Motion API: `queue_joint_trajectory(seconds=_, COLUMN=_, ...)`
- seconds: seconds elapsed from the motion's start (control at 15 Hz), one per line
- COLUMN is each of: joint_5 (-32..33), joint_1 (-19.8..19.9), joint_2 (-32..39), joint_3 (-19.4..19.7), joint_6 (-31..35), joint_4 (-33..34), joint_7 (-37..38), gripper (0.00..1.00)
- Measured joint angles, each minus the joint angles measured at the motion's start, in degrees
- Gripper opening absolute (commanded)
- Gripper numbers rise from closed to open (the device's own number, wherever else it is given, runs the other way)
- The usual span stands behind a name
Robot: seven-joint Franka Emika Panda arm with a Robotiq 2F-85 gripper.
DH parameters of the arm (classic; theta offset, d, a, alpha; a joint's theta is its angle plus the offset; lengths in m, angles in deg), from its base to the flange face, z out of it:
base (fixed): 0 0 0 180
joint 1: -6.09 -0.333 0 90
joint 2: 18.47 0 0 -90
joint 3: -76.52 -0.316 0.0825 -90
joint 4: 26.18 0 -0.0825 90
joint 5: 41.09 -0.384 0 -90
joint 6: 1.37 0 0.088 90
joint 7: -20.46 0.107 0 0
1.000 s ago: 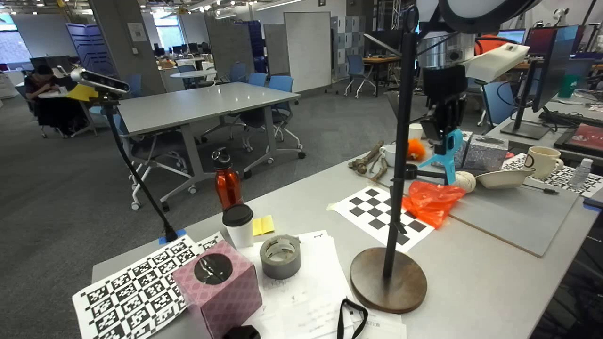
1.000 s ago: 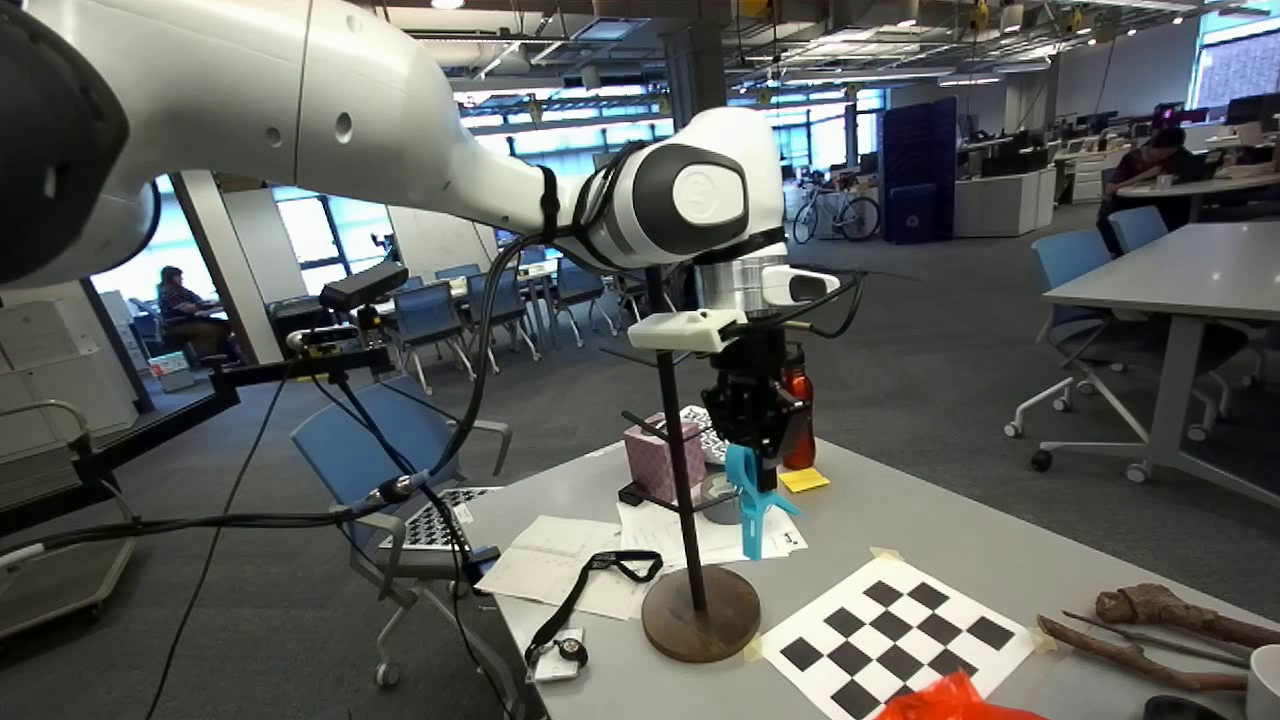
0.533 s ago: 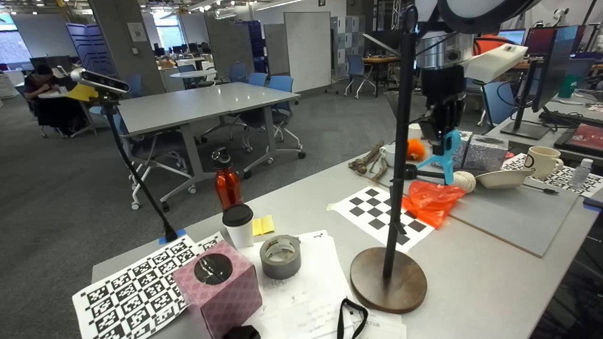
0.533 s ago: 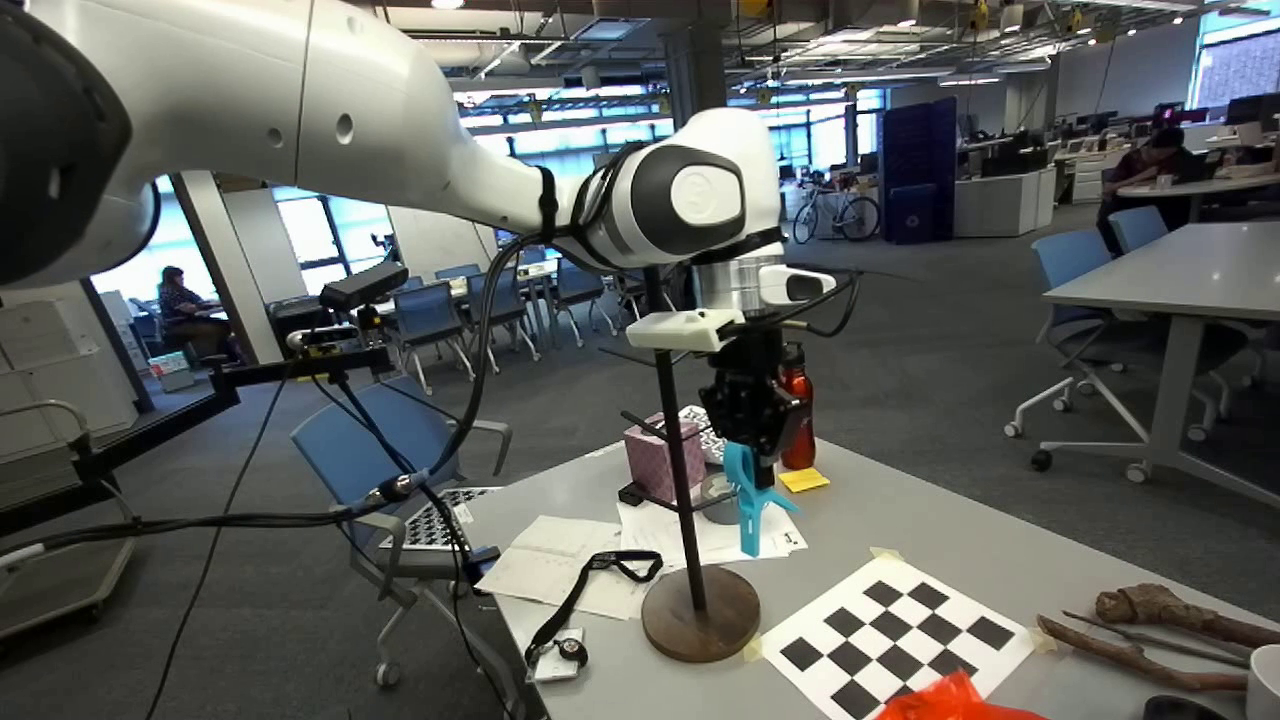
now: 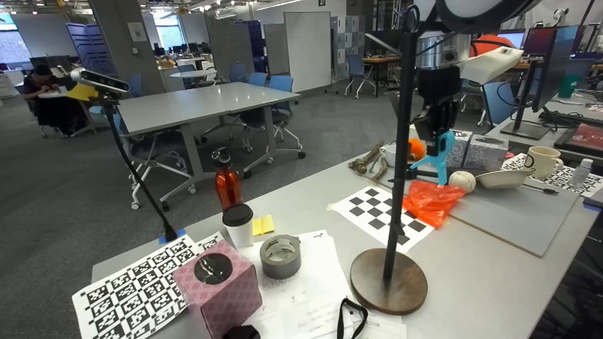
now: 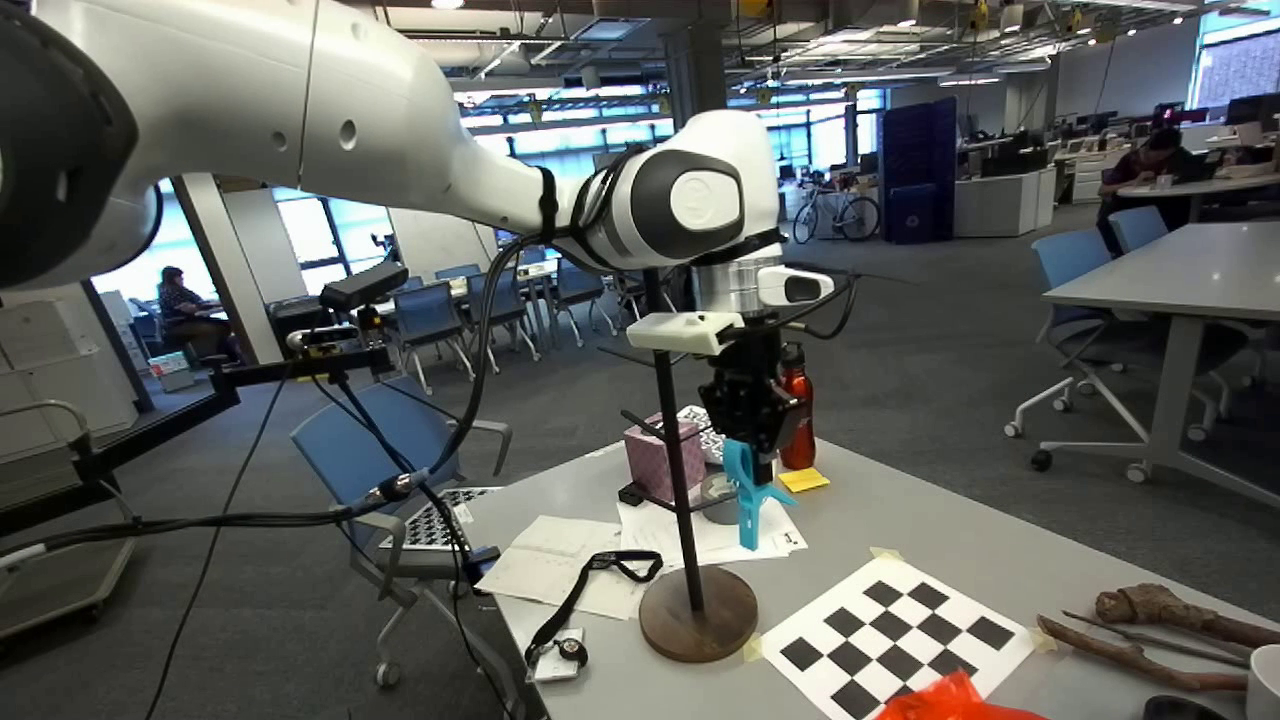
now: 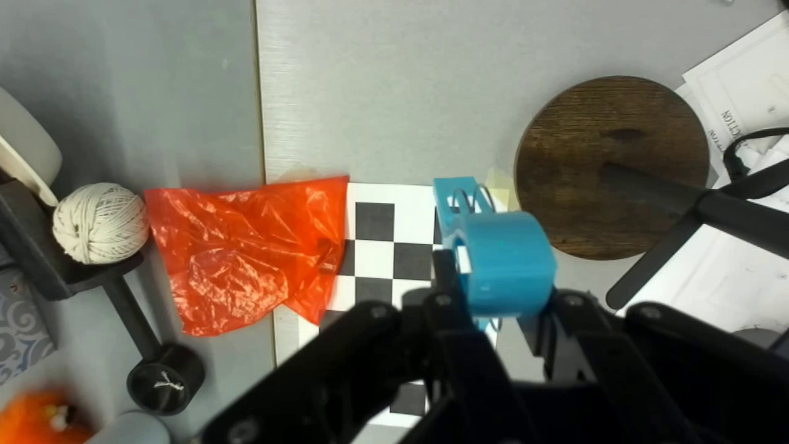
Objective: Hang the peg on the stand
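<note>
- Office floor [image 5: 85, 197]: grey, with a long table [image 5: 202, 101] and blue chairs [image 5: 281, 84] well apart from the work area.
- Tabletop [image 5: 494, 287]: grey, cluttered on several sides.
- Robot arm [image 6: 390, 110]: extended over the tabletop, wrist pointing down beside the stand [image 5: 401, 141].
- Stand: black pole [image 6: 673, 420] on a round brown base [image 5: 409, 287], short prongs [image 7: 654, 257] at its sides. In the wrist view one prong reaches toward the gripper [image 7: 493, 302]; whether they touch cannot be told.
- Checkered sheet [image 6: 893, 637]: taped flat on the tabletop, just beside the base.
- Orange-red plastic [image 7: 240, 259]: crumpled, overlapping the sheet's edge.
- Pink box [image 5: 231, 301]: on the opposite side of the stand from the plastic, with papers [image 5: 301, 301] between it and the base.
- Gripper: jaws narrowed and clamped on the peg [image 5: 441, 162], both raised clear of the tabletop. In an exterior view the pair stands nearer the pole than a second ago.
- Red bottle [image 5: 228, 186] and tape roll [image 5: 282, 269]: both near the pink box.
- Ball of string [image 7: 100, 223]: just beside the plastic, well apart from the stand.
- Peg: held between the jaws, its splayed legs below them, beside the pole and visibly apart from it in both exterior views.
</note>
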Motion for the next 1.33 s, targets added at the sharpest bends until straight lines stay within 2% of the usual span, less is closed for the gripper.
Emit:
queue_joint_trajectory(seconds=0.47, joint_5=0.03, joint_1=0.0, joint_2=0.02, joint_3=-0.01, joint_6=0.0, joint_4=0.0, joint_7=-0.01, gripper=0.06)
queue_joint_trajectory(seconds=0.53, joint_5=0.03, joint_1=0.0, joint_2=0.02, joint_3=-0.01, joint_6=0.0, joint_4=0.0, joint_7=-0.01, gripper=0.26)
queue_joint_trajectory(seconds=1.07, joint_5=0.0, joint_1=0.0, joint_2=0.03, joint_3=-0.01, joint_6=0.0, joint_4=0.0, joint_7=-0.01, gripper=0.26)
queue_joint_trajectory(seconds=1.13, joint_5=0.0, joint_1=0.0, joint_2=0.03, joint_3=-0.01, joint_6=0.0, joint_4=0.0, joint_7=-0.01, gripper=0.06)
queue_joint_trajectory(seconds=1.33, joint_5=0.04, joint_1=0.0, joint_2=0.01, joint_3=0.03, joint_6=0.0, joint_4=-0.03, joint_7=-0.01, gripper=0.06)
